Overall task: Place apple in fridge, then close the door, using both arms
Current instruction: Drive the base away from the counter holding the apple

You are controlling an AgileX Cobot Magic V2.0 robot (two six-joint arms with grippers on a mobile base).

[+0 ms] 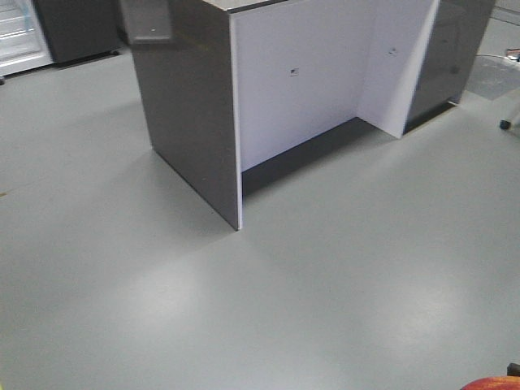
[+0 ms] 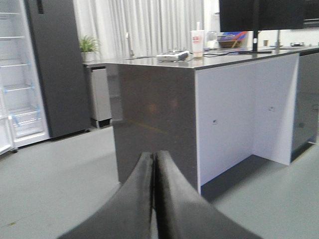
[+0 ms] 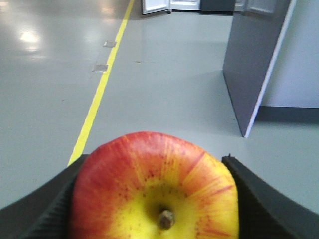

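Counter island: the dark grey counter (image 1: 187, 122) fills the upper middle of the front view, with its near corner toward the robot. A white-lined recess (image 1: 301, 89) opens on its right face.
Counter top: a white cup (image 2: 198, 44) with a straw stands near the corner closest to the left wrist camera. A flat grey device (image 2: 172, 56) lies just beside it, along the near edge. A dark screen (image 2: 259, 15) rises further back.
Background: a potted plant (image 2: 88, 46) sits against pale curtains (image 2: 144, 25), beyond the counter's far left end.
Floor: the grey floor (image 1: 244, 309) is bare in front of and to the left of the counter. A yellow line (image 3: 99, 94) runs away from the right wrist camera, with two small plates (image 3: 100, 67) set just beside it.
Fridge: the fridge (image 2: 57, 69) stands well beyond the counter's left corner. It is open, with white shelves showing. In the front view it sits at the top left corner.
Obstruction: the counter occupies the middle ground. The strip of floor left of it runs unbroken to the fridge.
Apple: the apple (image 3: 154, 191) is off the floor and well apart from the fridge, with its stem dimple and yellow patch facing the right wrist camera. A red sliver of it shows at the bottom right edge of the front view.
Right gripper: the right gripper (image 3: 154, 159) is spread to the apple's width. One black finger (image 3: 50, 204) presses each flank, so the apple sits squarely between the jaws.
Left gripper: the left gripper (image 2: 154, 159) has its fingers pressed together. It holds nothing and points at the counter's dark end face.
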